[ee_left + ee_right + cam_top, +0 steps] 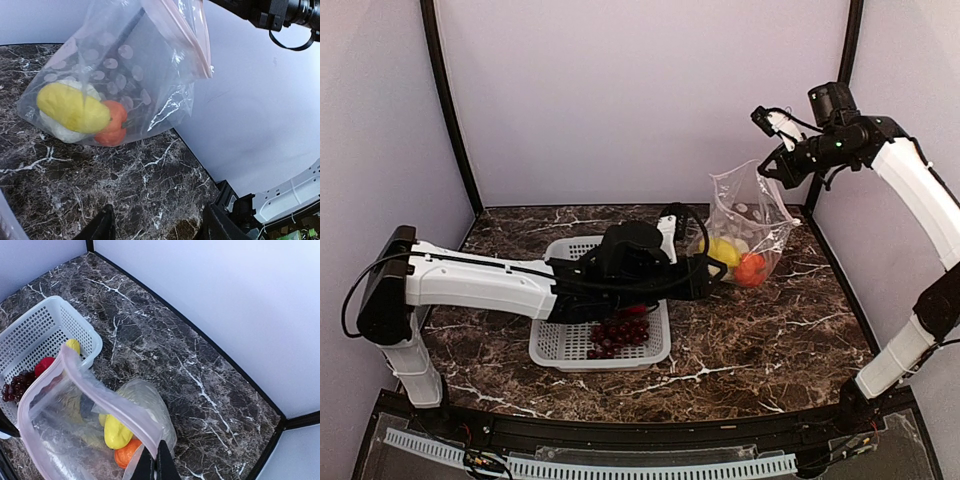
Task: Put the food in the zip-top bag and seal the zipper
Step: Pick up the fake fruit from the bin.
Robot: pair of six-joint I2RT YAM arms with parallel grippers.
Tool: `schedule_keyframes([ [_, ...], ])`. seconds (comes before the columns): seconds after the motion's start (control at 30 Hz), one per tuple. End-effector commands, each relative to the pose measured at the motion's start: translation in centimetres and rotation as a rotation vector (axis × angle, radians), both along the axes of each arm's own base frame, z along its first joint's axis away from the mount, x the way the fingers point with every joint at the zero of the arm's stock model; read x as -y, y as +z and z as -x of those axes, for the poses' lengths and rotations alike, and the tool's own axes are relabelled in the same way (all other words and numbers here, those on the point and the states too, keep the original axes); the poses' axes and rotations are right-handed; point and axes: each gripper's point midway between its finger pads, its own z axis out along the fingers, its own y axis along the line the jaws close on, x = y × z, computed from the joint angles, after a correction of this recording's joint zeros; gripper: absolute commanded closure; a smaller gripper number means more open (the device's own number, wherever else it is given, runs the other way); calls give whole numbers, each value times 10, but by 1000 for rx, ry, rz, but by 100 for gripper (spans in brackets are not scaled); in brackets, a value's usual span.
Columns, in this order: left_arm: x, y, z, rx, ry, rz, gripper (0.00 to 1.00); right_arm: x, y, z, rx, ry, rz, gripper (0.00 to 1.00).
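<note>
The zip-top bag (750, 222) hangs over the back right of the table, mouth open. My right gripper (155, 462) is shut on a corner of its pinkish zipper (110, 401), holding it up. Inside the bag lie a yellow piece (72, 107), an orange tomato (114, 125) and white cauliflower (59, 131). My left gripper (157, 227) is open and holds nothing, well above the table just in front of the bag. Its fingers (100, 227) are apart from the plastic. In the basket (45, 330) remain the grape bunch (618, 338), a red pepper (44, 365) and a second yellow piece (73, 346).
The white perforated basket (560, 350) sits left of centre, under my left forearm (480, 285). The enclosure's back wall and black corner post (820, 190) stand close behind the bag. The right arm (920, 190) reaches in from the right side.
</note>
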Motion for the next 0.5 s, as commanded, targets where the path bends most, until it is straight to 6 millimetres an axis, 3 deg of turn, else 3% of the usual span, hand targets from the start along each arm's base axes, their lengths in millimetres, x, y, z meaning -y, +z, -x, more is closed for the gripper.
schedule_keyframes([
  [0.0, -53, 23, -15, 103, 66, -140, 39, 13, 12, -9, 48, -60, 41, 100],
  [0.03, -67, 26, -25, 100, 109, -157, 39, 13, 9, -8, 40, -60, 40, 100],
  [0.17, -123, -19, -46, -7, 206, -325, 37, 7, -10, 1, -23, -33, 17, 100],
  [0.27, -155, -48, -51, -58, 251, -446, 35, 3, -26, 7, -66, -9, -1, 100],
  [0.33, -171, -66, -55, -81, 277, -525, 32, -2, -34, 14, -94, 21, -19, 100],
  [0.47, -184, -90, -58, -145, 262, -603, 28, -12, -38, 27, -134, 83, -66, 100],
])
